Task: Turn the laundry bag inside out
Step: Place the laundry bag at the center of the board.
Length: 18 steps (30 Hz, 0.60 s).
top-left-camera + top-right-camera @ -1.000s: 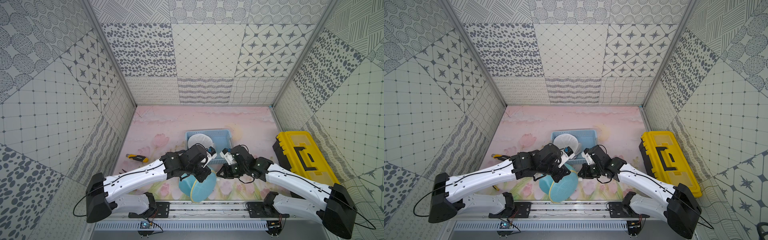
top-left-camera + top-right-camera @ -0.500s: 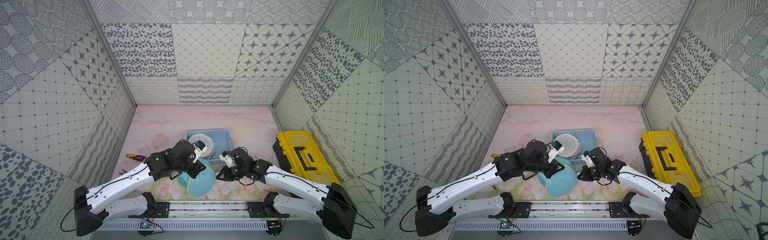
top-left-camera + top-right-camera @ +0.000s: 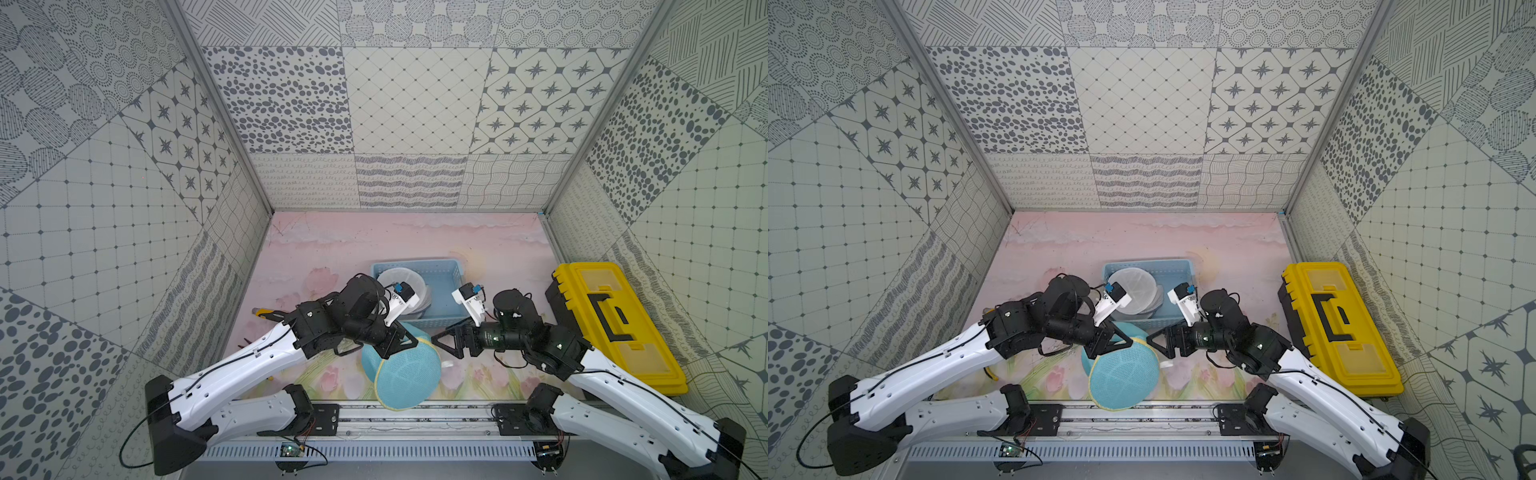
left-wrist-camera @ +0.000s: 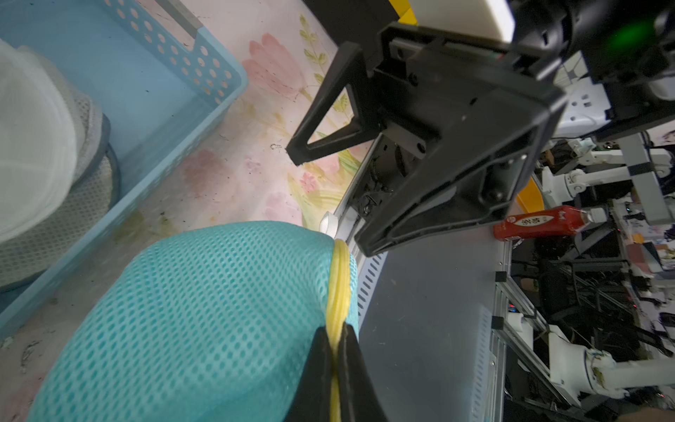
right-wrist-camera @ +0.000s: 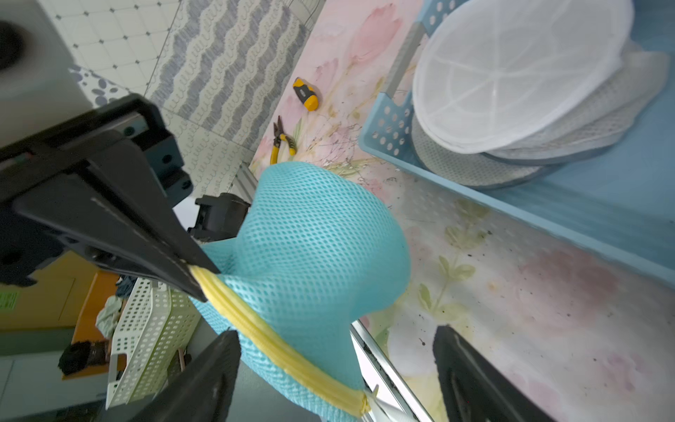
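right gripper (image 5: 336, 332) has let go and now stands wide, just beside the teal mesh laundry bag (image 3: 409, 374). left gripper (image 4: 333, 329) pinches the bag's yellow rim (image 4: 338, 285) at the front edge of the table (image 3: 353, 245), near the blue basket (image 3: 415, 263).

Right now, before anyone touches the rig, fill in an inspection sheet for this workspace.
Surface: pink mat, dirt specks.
Job's things: teal bag, held at its yellow rim.
Clutter: basket of white bags; toolbox; pliers; utility knife.
Grippers: left claw shut on the bag's rim; right claw open beside it.
Cables: black cables loop from wrists and bases.
Surroundings: patterned walls.
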Motion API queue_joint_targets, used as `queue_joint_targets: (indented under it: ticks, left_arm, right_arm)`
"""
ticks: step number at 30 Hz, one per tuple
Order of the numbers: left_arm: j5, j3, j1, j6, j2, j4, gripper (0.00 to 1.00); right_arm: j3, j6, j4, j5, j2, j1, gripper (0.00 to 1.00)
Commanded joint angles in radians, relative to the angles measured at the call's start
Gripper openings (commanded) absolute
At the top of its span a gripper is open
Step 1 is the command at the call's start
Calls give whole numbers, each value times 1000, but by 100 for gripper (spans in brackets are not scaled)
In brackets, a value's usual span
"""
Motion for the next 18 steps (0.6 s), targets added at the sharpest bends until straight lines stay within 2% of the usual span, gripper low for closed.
queue_joint_targets:
  ticks: [1,8,12,14,17,18]
  left_arm:
    - [234,21,16,26,0,11,0]
    - [263,21,68,22,-25,10,0]
    - [261,14,93,11,-43,13,0]
    - [251,14,100,3,-45,11,0]
    - [198,24,104,-13,-58,-3,0]
    - [135,34,104,-23,-67,-21,0]
  right_arm:
    - [59,-104,24,-136,46,19,89]
    - [78,-128,-22,-200,60,66,85]
    - [93,-137,-7,-224,93,114,73]
    - [116,-147,-2,-226,137,132,58]
    - [169,-150,27,-233,215,141,23]
    - [190,-144,45,-228,245,140,11]
